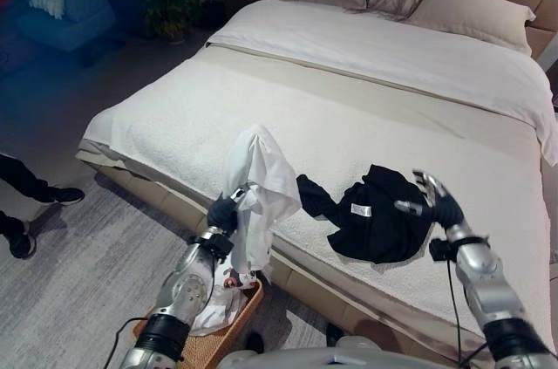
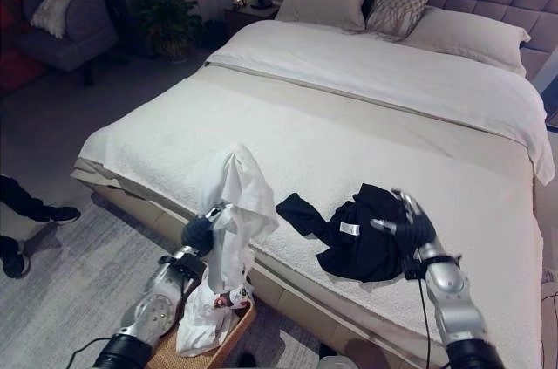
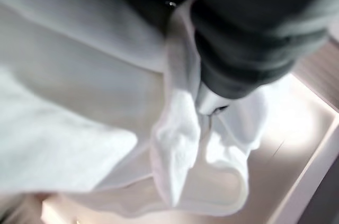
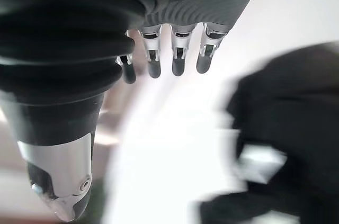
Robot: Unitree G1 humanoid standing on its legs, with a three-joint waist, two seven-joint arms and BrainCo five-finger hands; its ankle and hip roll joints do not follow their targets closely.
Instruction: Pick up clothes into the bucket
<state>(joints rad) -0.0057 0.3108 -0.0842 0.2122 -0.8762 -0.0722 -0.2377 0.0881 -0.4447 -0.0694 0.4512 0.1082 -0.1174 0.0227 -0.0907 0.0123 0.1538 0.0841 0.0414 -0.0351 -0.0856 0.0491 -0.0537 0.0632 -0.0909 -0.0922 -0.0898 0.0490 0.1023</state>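
White garment (image 1: 255,190): pinched in left hand (image 1: 225,211), hanging over basket (image 1: 228,334) beside the bed's (image 1: 349,116) near edge; lower fully inside before letting go. Black garment (image 1: 377,212): on bed near that edge. Right hand (image 1: 433,199): spread, above it.

No readable text anywhere, small white label (image 1: 362,210) on black garment (image 1: 379,216) on bed, print too small to read

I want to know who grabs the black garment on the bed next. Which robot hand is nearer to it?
Right. The right robot hand hovers open at the black garment's edge; the left robot hand is off the bed's near edge, holding a white cloth above the basket.
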